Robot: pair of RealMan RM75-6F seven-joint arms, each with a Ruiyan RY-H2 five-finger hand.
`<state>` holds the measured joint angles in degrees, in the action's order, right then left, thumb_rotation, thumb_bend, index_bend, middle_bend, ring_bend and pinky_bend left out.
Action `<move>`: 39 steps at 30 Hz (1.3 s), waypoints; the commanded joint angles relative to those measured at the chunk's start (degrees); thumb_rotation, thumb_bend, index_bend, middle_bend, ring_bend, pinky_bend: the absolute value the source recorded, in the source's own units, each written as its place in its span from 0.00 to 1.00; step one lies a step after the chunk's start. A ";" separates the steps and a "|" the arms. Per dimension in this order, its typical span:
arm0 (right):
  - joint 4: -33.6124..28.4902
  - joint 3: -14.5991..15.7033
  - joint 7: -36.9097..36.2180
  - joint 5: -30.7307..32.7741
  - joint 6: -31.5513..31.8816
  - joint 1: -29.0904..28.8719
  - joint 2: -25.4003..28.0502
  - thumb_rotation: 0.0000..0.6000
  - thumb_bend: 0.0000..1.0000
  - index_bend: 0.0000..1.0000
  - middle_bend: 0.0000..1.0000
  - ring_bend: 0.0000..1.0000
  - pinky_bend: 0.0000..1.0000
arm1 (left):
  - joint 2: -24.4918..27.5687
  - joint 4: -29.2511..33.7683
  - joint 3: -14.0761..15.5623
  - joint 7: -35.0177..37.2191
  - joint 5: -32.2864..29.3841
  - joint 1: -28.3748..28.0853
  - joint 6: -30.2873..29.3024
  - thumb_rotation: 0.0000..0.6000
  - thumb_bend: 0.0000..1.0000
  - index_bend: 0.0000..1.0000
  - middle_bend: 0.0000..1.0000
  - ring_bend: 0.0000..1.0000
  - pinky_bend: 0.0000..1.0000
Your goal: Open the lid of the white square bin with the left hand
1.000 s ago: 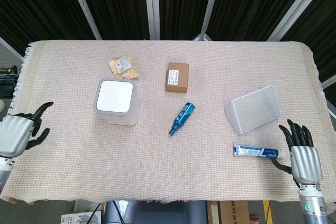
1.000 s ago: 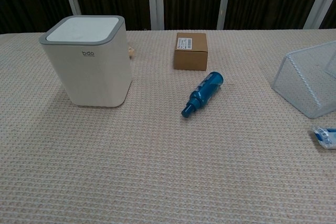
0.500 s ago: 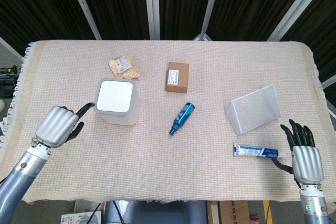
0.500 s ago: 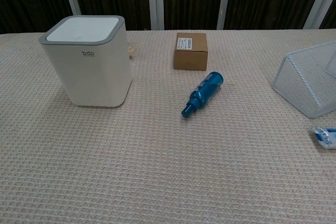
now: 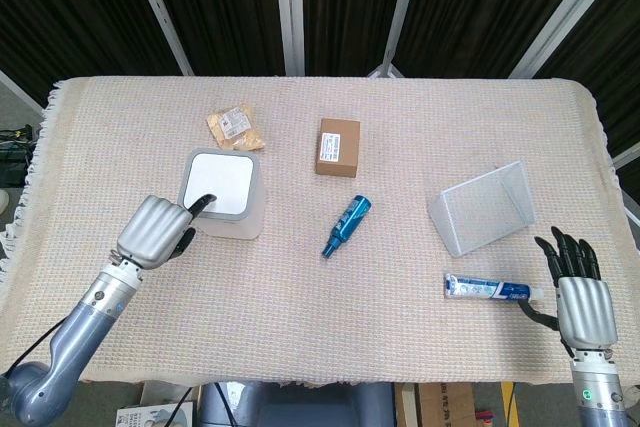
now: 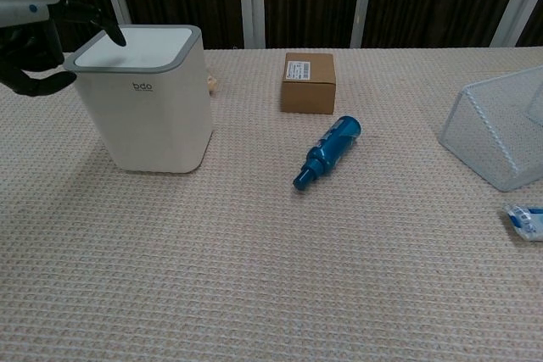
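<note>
The white square bin point(image 5: 222, 209) with a grey-rimmed white lid point(image 5: 219, 180) stands left of centre; its lid lies flat and closed. In the chest view the bin point(image 6: 153, 112) shows a small logo on its front. My left hand point(image 5: 158, 230) is just left of the bin, most fingers curled in, one finger stretched out with its tip on the lid's near left corner. The chest view shows that hand point(image 6: 34, 33) at the top left, fingertip on the lid's rim. My right hand point(image 5: 580, 299) hovers over the table's near right edge, fingers spread, holding nothing.
A brown cardboard box point(image 5: 338, 145) and a blue bottle point(image 5: 346, 226) lie right of the bin. A snack packet point(image 5: 235, 127) lies behind it. A tipped wire mesh basket point(image 5: 483, 207) and a toothpaste tube point(image 5: 487, 289) are at the right, near my right hand.
My left hand has swung from the table's left edge to the bin, curling its fingers and putting one outstretched finger on the lid. The right hand has stayed put.
</note>
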<state>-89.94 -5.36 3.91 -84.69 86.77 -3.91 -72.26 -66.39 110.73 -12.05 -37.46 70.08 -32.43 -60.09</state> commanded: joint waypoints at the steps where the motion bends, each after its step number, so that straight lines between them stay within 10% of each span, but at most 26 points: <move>1: 0.09 0.00 0.13 0.08 -0.14 -0.08 -0.09 1.00 0.14 0.15 0.00 0.05 0.01 | -0.72 -0.82 0.65 -1.46 -1.22 -0.79 0.09 1.00 0.66 0.24 0.93 0.78 0.71; 16: -0.36 -0.11 0.01 0.59 -0.18 0.04 0.13 1.00 0.14 0.15 0.00 0.05 0.01 | 1.32 2.62 2.25 -1.23 -0.98 -1.77 -3.03 1.00 0.64 0.29 0.90 0.76 0.72; 21: -0.76 -0.09 -0.09 0.62 -0.01 0.19 0.41 1.00 0.14 0.15 0.00 0.06 0.01 | 1.34 3.81 2.52 0.19 8.08 2.24 -13.68 1.00 0.54 0.26 0.68 0.59 0.64; 29: -1.17 0.33 0.12 0.54 -0.80 0.02 0.60 1.00 0.14 0.15 0.00 0.06 0.01 | 2.25 9.08 10.06 -8.13 10.51 14.32 -27.94 1.00 0.45 0.20 0.22 0.14 0.23; 39: -2.19 1.09 -1.47 -0.98 -0.67 0.18 2.41 1.00 0.14 0.15 0.00 0.06 0.01 | 0.45 -6.66 17.82 15.53 15.96 25.24 -34.06 1.00 0.18 0.16 0.09 0.02 0.14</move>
<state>-92.09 -4.39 2.59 -85.47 86.03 -3.76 -70.05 -65.16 110.72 2.39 -31.21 84.08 -11.80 -91.81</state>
